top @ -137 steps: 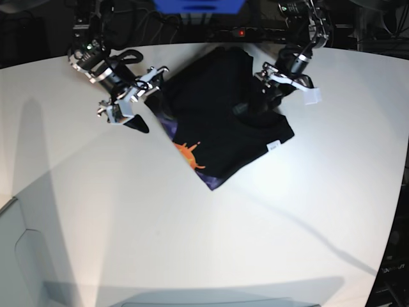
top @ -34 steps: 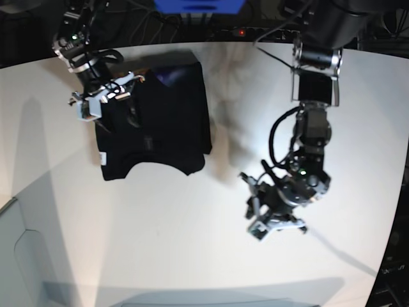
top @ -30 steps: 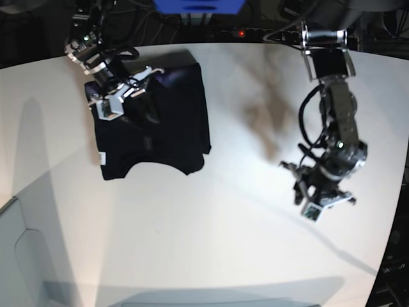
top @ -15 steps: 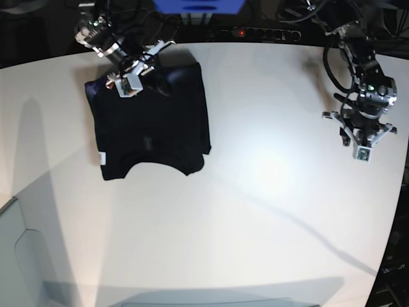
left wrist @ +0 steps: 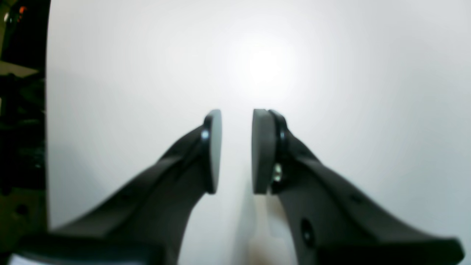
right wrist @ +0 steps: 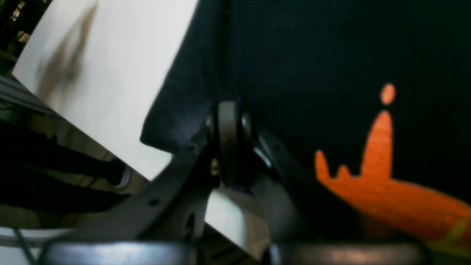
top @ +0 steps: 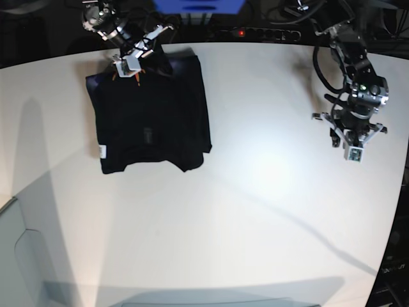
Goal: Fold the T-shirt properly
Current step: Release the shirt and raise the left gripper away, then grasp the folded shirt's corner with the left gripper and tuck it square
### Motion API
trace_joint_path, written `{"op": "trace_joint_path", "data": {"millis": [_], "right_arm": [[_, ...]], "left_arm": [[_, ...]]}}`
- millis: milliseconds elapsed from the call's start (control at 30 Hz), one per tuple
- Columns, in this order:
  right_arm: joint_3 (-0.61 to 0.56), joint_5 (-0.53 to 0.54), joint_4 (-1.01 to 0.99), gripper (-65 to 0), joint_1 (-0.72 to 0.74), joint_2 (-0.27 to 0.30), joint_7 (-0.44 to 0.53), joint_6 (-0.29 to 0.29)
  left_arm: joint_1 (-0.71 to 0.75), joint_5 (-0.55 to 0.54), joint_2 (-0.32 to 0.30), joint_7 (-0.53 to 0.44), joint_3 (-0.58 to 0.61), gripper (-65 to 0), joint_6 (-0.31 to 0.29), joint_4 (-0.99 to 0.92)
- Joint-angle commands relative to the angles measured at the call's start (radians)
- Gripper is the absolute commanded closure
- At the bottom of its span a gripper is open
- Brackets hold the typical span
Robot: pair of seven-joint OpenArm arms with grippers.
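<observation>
The black T-shirt (top: pixel 153 118) lies folded into a rough rectangle at the table's far left, with its white label tag (top: pixel 102 151) at the near left corner. At the shirt's far edge my right gripper (top: pixel 132 62) is shut on a fold of the cloth. In the right wrist view the right gripper (right wrist: pixel 229 110) pinches the black edge, and the orange print (right wrist: pixel 386 195) shows beside it. Far from the shirt, my left gripper (top: pixel 352 146) hangs over the right side of the table. Its fingers (left wrist: pixel 213 147) stand slightly apart with nothing between them.
The white table (top: pixel 255 211) curves to a dark back edge, where a blue box (top: pixel 198 5) and cables sit. In the near left corner lies a grey panel (top: pixel 19 256). The table's back edge (right wrist: pixel 73 121) runs close under the right gripper.
My right gripper has shut and moved to the shirt's far edge, lifting cloth so that orange shows. The left arm swung from the table's middle to the right side and is still moving.
</observation>
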Motion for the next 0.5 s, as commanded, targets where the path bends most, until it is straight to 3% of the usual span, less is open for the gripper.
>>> {"op": "trace_joint_path", "data": {"millis": [0, 100, 233, 467], "right_arm": [[-0.001, -0.021, -0.012, 0.0, -0.009, -0.001, 0.021, 0.015], [-0.001, -0.040, -0.066, 0.0, -0.009, -0.004, 0.102, 0.015], [-0.001, -0.040, -0.116, 0.0, -0.002, -0.004, 0.130, 0.015], [0.006, -0.038, -0.078, 0.0, -0.027, 0.001, 0.179, 0.015]], "left_arm": [[-0.013, -0.010, 0.013, -0.017, -0.001, -14.4, 0.003, 0.017], [-0.044, -0.012, 0.111, -0.017, 0.001, -14.4, 0.002, 0.008], [-0.085, -0.012, 0.258, -0.023, 0.016, -14.4, 0.000, -0.075], [-0.108, -0.012, 0.281, -0.026, 0.159, -14.4, 0.005, -0.177]]}}
